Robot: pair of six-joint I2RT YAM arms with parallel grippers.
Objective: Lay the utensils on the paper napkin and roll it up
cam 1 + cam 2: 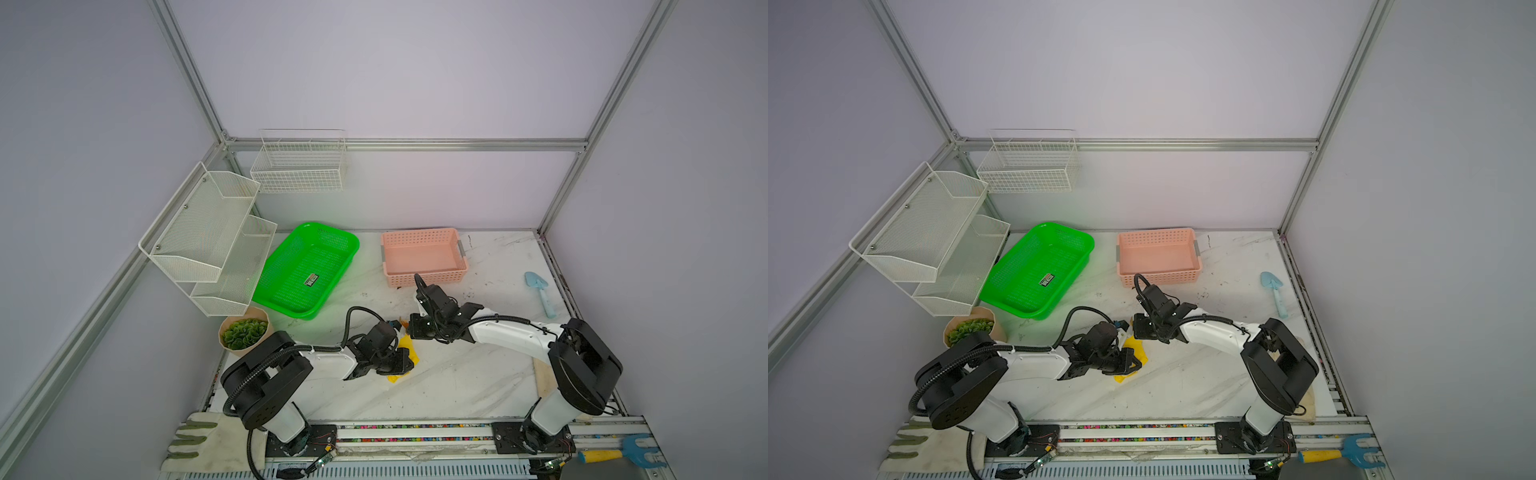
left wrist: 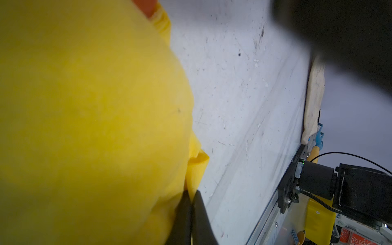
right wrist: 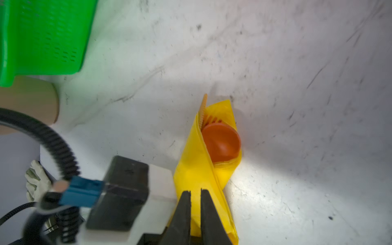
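Observation:
The yellow paper napkin (image 1: 409,345) (image 1: 1135,347) lies folded over lengthwise at the table's middle, between my two grippers. In the right wrist view the napkin (image 3: 195,169) wraps the utensils: the orange spoon's bowl (image 3: 220,142) and the fork's tines (image 3: 210,120) poke out of its far end. My left gripper (image 2: 192,195) (image 1: 409,362) is shut on a fold at the napkin's (image 2: 84,106) near end. My right gripper (image 3: 195,192) (image 1: 408,328) hangs over the wrapped part. Its jaws stand a narrow slit apart with yellow showing in the gap. Whether they pinch the paper is unclear.
A green basket (image 1: 307,270) and a pink basket (image 1: 428,279) stand at the back, with a potted plant (image 1: 243,332) at the left. A light-blue trowel (image 1: 540,291) lies far right. White wire racks (image 1: 208,237) hang on the left wall. A rake (image 1: 615,455) and glove (image 1: 195,440) lie by the front rail.

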